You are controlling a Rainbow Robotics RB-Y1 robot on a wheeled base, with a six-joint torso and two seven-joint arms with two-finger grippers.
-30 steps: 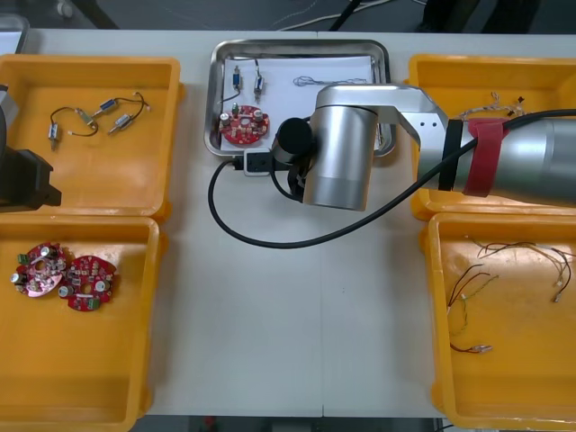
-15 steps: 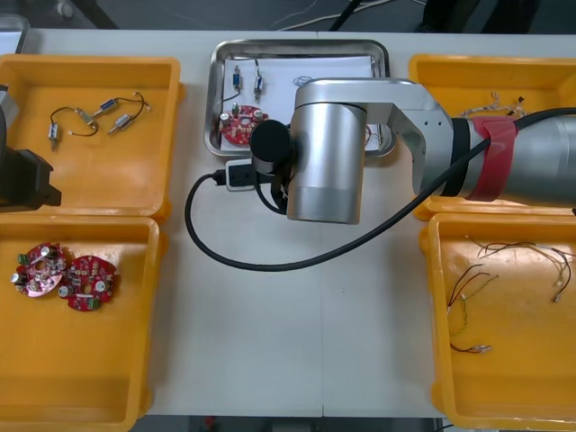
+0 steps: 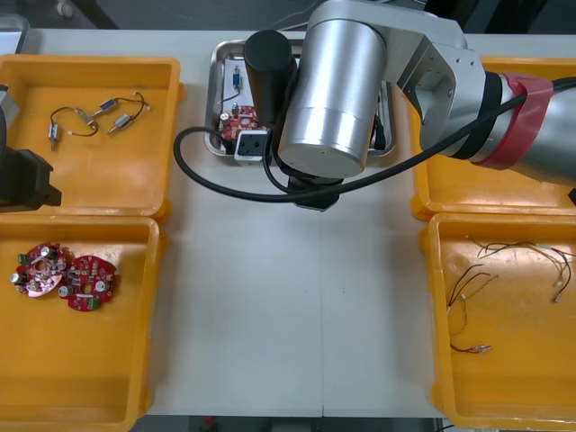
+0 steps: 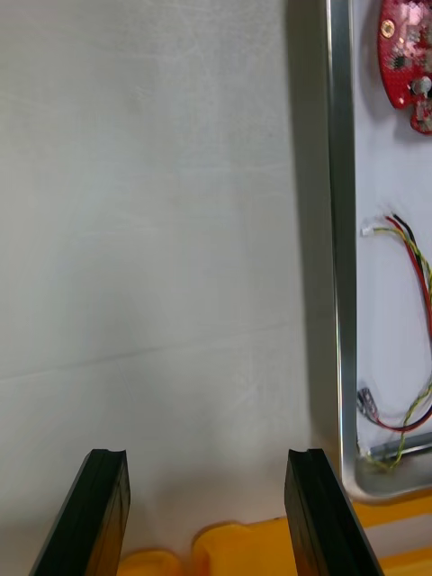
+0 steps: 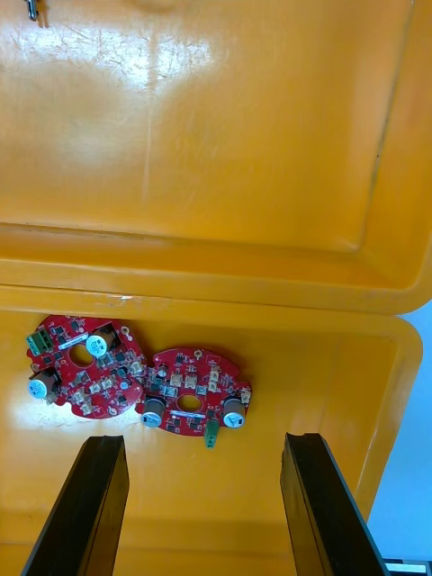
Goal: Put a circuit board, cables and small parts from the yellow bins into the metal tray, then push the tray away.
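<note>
The metal tray (image 3: 216,90) stands at the table's far middle, mostly hidden under my right arm (image 3: 328,90). A round red circuit board (image 3: 239,118) and a small metal part (image 3: 236,79) show in its left end. In the right wrist view my right gripper (image 4: 202,513) is open over bare table, just outside the tray's rim (image 4: 340,270). Inside the rim lie the board (image 4: 405,54) and a red and yellow cable (image 4: 416,270). My left gripper (image 5: 202,513) hangs open above two red boards (image 5: 193,396) in the near left bin (image 5: 216,180).
The far left bin (image 3: 90,67) holds cabled small metal parts (image 3: 94,117). Two boards (image 3: 65,279) lie in the near left bin. Thin cables (image 3: 504,288) lie in the near right bin (image 3: 450,396). My left arm (image 3: 20,180) sits at the left edge.
My right arm has swung toward the table's far side and now covers most of the tray. The tray and the left arm have not moved.
</note>
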